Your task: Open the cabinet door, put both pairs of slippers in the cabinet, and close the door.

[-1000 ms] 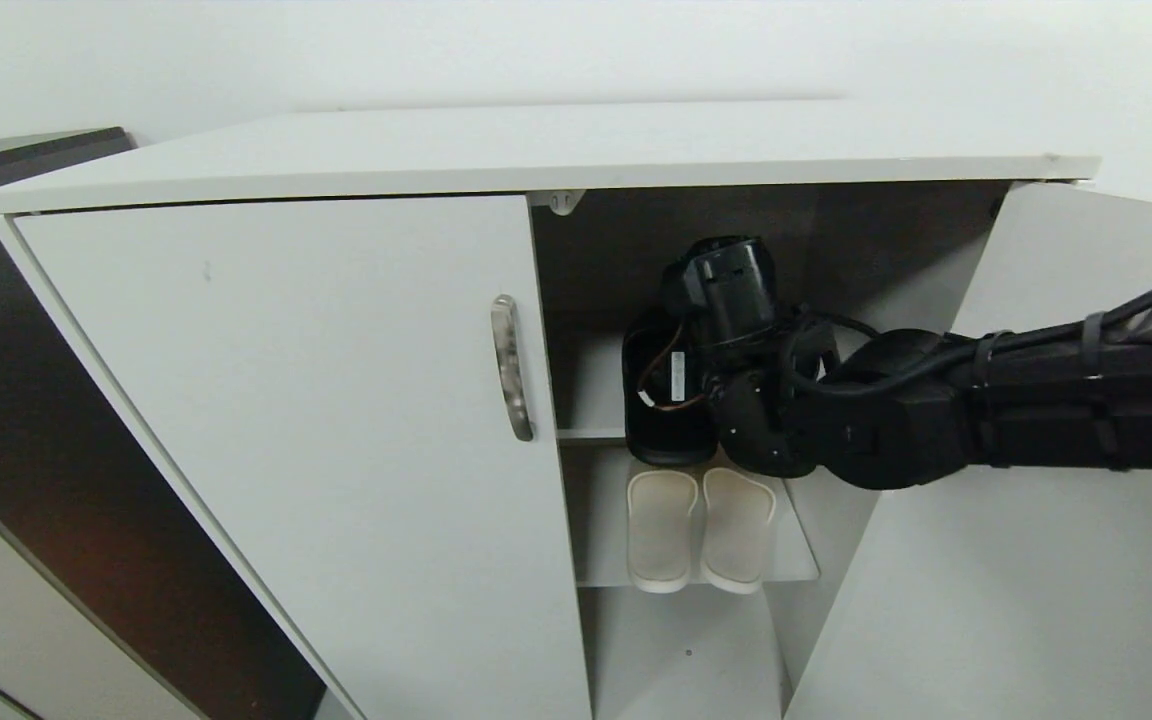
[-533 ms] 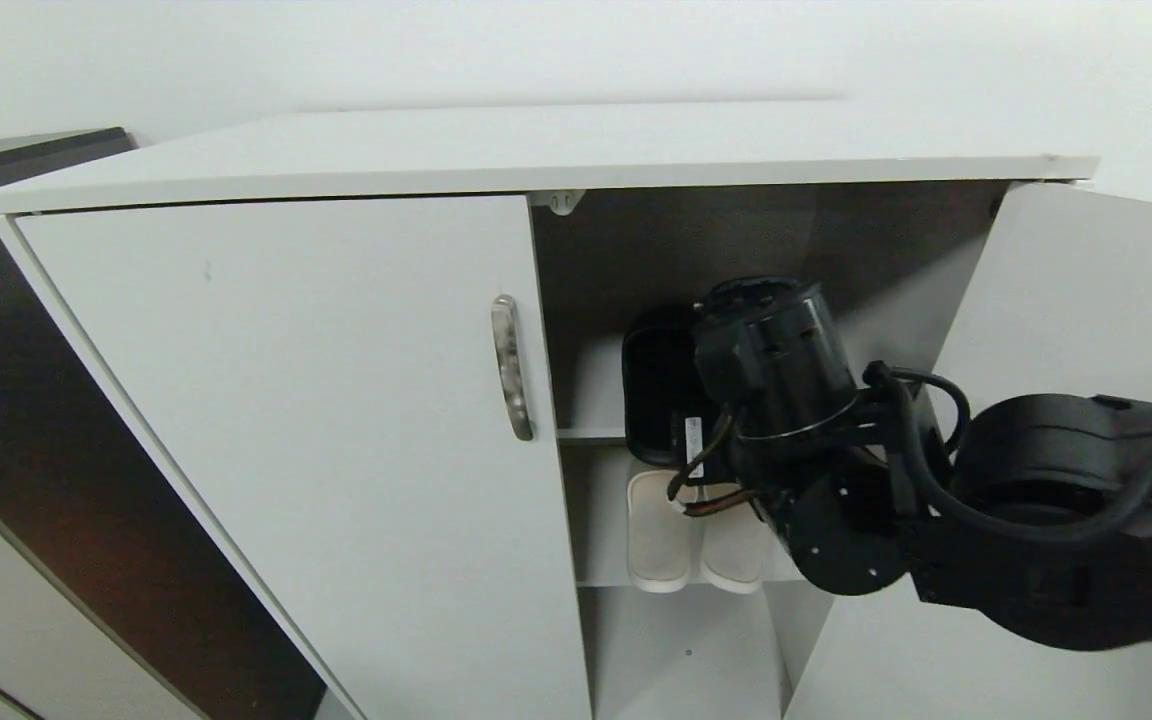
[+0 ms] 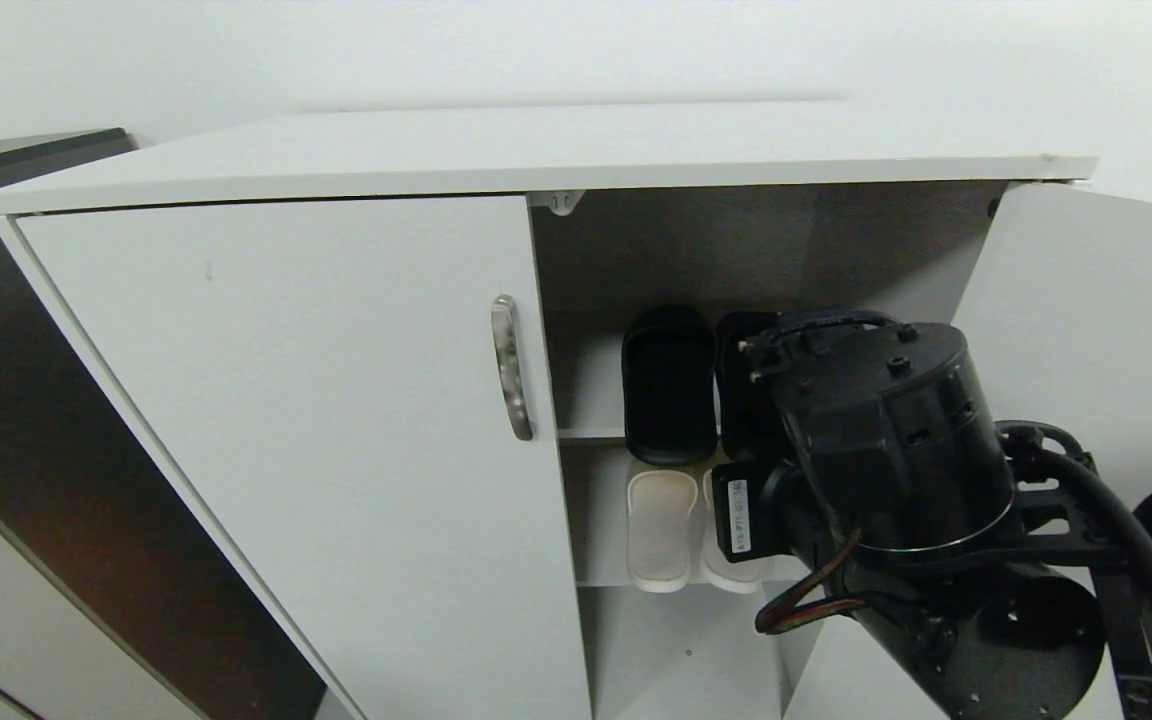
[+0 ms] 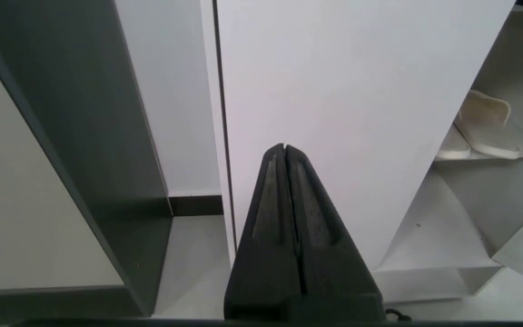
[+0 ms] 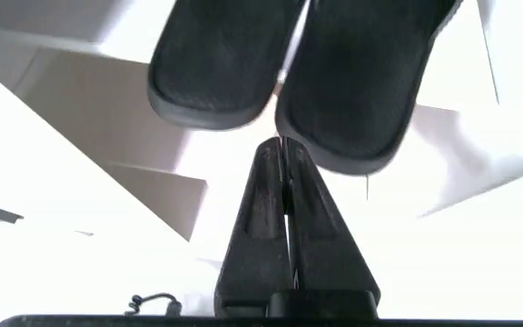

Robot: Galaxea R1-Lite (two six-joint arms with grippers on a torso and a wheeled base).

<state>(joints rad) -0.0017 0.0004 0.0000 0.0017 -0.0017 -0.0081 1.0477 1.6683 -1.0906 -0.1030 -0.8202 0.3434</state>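
Observation:
The white cabinet (image 3: 266,420) has its right door (image 3: 1086,320) swung open and its left door shut. A pair of black slippers (image 3: 669,385) lies on the upper shelf, heels outward, also seen as black slippers (image 5: 280,64) from below. A pair of white slippers (image 3: 661,528) lies on the shelf beneath; the white slippers (image 4: 487,127) also show past the shut door. My right arm hangs in front of the open side, and my right gripper (image 5: 285,143) is shut and empty just below the black heels. My left gripper (image 4: 284,150) is shut, empty, facing the shut left door.
A metal handle (image 3: 510,368) runs down the shut door's right edge. A dark panel (image 3: 46,440) stands left of the cabinet. The lowest compartment (image 3: 681,650) has nothing in it. The open right door stands close beside my right arm.
My right arm has drawn back out of the cabinet, toward the camera. The black slippers stay on the upper shelf, the left one now uncovered.

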